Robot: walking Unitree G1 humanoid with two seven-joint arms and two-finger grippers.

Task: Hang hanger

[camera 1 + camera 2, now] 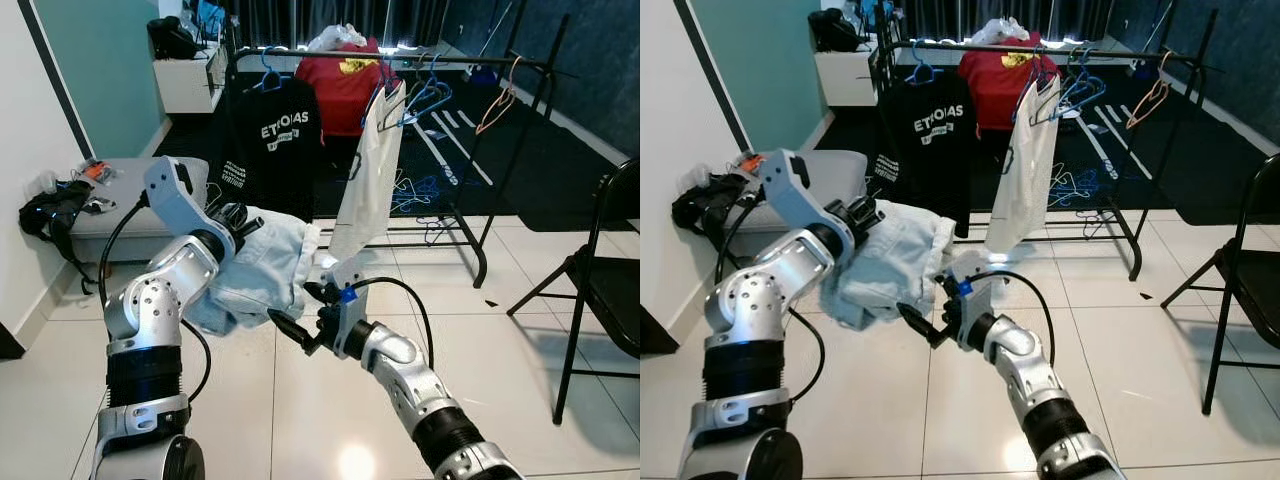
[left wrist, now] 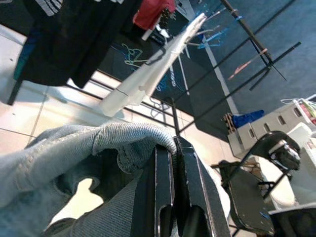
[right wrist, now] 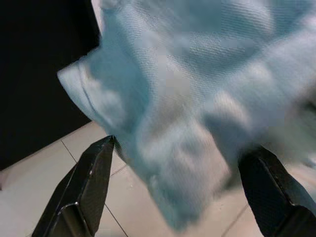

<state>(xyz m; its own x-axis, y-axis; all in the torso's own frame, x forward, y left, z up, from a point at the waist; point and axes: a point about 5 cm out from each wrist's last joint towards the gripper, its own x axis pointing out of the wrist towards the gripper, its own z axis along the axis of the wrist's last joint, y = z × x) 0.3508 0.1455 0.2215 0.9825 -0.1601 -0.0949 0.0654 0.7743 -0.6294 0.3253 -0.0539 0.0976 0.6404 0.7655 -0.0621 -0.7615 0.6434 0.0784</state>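
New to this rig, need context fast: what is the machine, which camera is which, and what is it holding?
It is a humanoid robot with two silver arms, each ending in a gripper of two long black fingers. The two wide pictures come from a stereo camera on its head, looking forward and down. The other two come from cameras on the wrists, looking along each gripper's fingers.

The left gripper is shut on a pale blue garment, held up in front of the robot. The right gripper is open, its fingers spread either side of the cloth's lower edge.

Ahead stands a black clothes rack on tiled floor, with a black printed T-shirt, a red garment, a white garment and some empty hangers. A black folding chair is on the right, a grey bench on the left.
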